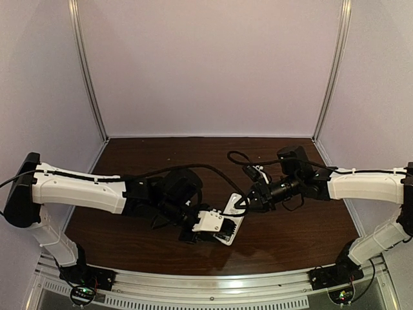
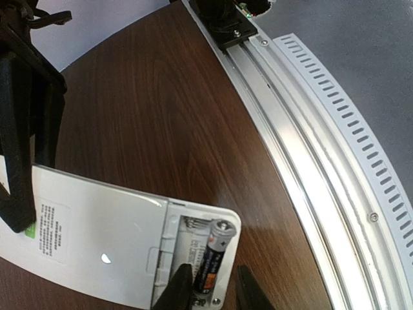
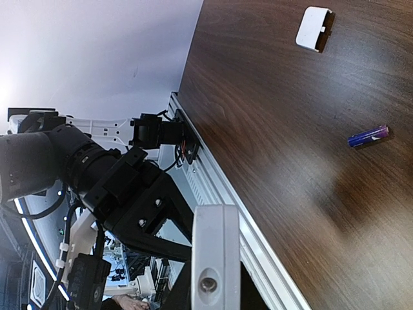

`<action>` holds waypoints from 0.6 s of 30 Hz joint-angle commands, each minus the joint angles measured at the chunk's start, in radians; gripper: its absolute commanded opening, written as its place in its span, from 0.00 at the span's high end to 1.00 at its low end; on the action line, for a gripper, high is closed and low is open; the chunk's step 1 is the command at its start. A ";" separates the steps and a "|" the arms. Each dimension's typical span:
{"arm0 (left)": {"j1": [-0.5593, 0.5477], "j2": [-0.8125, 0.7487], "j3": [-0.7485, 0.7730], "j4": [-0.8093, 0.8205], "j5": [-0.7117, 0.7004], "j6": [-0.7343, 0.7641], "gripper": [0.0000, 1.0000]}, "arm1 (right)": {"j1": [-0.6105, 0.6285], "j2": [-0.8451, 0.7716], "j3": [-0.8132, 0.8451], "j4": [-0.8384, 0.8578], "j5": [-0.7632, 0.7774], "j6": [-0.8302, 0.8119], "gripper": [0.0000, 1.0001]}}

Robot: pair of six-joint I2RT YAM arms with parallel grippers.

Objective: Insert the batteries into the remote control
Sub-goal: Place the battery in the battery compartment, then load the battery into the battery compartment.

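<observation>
The remote control (image 2: pixel 97 239) lies back side up, its battery bay open at the near end. One dark battery (image 2: pixel 215 255) with a pale metal tip sits in the bay's right slot. My left gripper (image 2: pixel 213 276) stands over that battery's lower end, its fingers (image 2: pixel 177 287) slightly apart on either side, open. My right gripper (image 3: pixel 216 294) is shut on the remote's (image 3: pixel 216 245) other end. In the top view both grippers meet at the remote (image 1: pixel 232 219). A second, purple-blue battery (image 3: pixel 368 136) lies loose on the table.
A small white cover slab (image 3: pixel 314 28) lies on the dark wood table farther off. The metal rail (image 2: pixel 303 129) at the table's near edge runs close to the remote's right. The enclosure's pale walls stand behind.
</observation>
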 commanded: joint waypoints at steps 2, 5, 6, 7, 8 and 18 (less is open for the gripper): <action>0.023 -0.003 -0.028 -0.068 -0.061 -0.058 0.66 | 0.003 -0.014 0.046 0.032 -0.038 -0.009 1.00; 0.040 -0.047 -0.044 -0.020 -0.062 -0.086 0.59 | 0.001 -0.009 0.030 0.071 -0.020 0.007 1.00; 0.046 -0.063 -0.052 -0.001 -0.066 -0.096 0.55 | 0.000 -0.003 0.025 0.089 -0.020 0.016 1.00; 0.049 -0.076 -0.059 0.013 -0.071 -0.103 0.51 | 0.000 0.002 0.021 0.108 -0.020 0.022 1.00; 0.052 -0.087 -0.062 0.023 -0.081 -0.108 0.50 | 0.000 0.010 0.015 0.120 -0.019 0.029 1.00; 0.111 -0.236 -0.146 0.201 -0.258 -0.309 0.42 | -0.020 0.034 -0.038 0.241 0.066 0.088 1.00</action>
